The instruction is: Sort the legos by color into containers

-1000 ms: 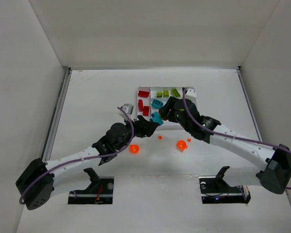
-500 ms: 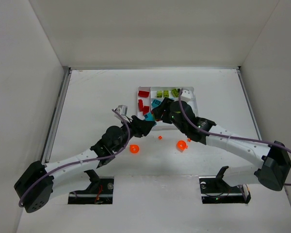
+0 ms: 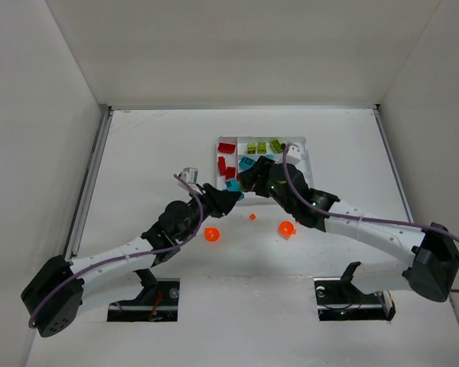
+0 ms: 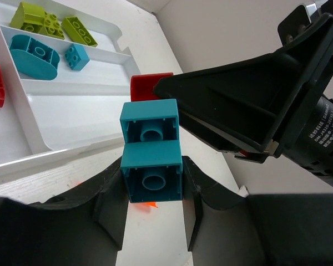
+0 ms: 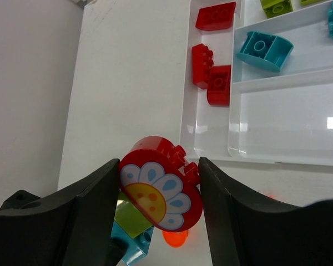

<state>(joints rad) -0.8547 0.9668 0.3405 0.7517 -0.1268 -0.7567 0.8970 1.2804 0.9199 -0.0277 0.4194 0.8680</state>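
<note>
You're pinching the teal brick (image 4: 150,138) in the left tool (image 4: 152,183) and the red brick (image 5: 161,194) in the right tool (image 5: 158,172), both crowding together just off the tray (image 5: 255,160) corner, so the tools are risking a bump, dropping a brick onto the counter (image 3: 153,153).

The white tray (image 3: 265,138) holds red bricks (image 3: 226,163) in its left slot, yellow-green bricks (image 3: 262,147) in its far slot and a teal piece (image 3: 247,162) in the next slot. The left gripper (image 3: 229,189) carries a teal brick (image 3: 232,184) at the tray's near-left corner, close to the right gripper (image 3: 251,176). An orange rounded piece (image 3: 212,235) and a second orange piece (image 3: 286,228) lie on the table nearer the arm bases.
</note>
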